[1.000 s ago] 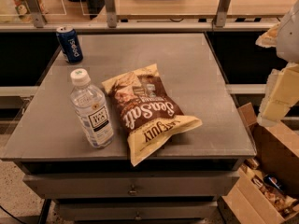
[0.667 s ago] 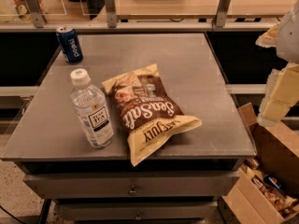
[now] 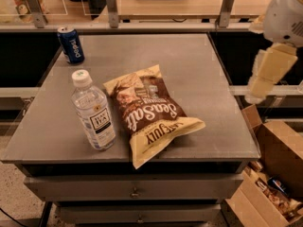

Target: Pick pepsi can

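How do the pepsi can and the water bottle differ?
The pepsi can is dark blue and opaque; the bottle is clear with a white cap. The can is shorter than the bottle. The can stands at the table's far left corner; the bottle nearer the front edge. Both are upright. The gripper hangs beyond the table's right edge.

The pepsi can (image 3: 71,44), at the far left corner of the desk (image 3: 189,65), carries white "pepsi" lettering running sideways down its blue wall. The brown chip bag (image 3: 151,112) in the middle reads "Sea Salt" in white script, and "JULY" on its near cream end. The bottle (image 3: 93,111) has a dark label whose white print is unreadable. The gripper (image 3: 267,74), off the desk's right edge, bears no text.
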`<state>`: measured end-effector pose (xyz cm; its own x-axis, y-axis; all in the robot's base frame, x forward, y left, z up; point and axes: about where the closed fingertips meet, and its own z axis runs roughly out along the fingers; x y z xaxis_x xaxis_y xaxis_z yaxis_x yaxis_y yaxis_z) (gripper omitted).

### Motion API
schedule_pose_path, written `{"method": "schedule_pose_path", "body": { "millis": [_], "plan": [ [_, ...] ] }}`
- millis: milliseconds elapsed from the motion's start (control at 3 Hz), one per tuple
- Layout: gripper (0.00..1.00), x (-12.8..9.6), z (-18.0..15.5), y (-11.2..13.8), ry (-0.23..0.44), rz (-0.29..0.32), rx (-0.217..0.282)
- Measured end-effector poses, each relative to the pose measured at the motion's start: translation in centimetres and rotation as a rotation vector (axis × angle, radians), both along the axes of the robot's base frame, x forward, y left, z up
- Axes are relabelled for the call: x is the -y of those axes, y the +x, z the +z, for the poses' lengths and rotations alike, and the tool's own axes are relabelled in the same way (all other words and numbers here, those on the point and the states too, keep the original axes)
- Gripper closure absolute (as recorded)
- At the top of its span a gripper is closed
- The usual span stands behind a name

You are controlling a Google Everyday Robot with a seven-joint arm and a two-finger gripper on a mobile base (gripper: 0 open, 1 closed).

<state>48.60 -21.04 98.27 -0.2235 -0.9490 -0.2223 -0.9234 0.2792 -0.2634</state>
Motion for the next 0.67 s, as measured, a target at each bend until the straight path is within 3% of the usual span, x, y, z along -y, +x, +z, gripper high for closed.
{"method": "schedule_pose_path", "body": {
  "millis": [333,667],
  "plan": [
    [0.00,-0.9,0.1,4.6,0.032,-0.010,0.007],
    [0.00,-3.9,0.0,8.4,0.127,0.004,0.038]
  ]
}}
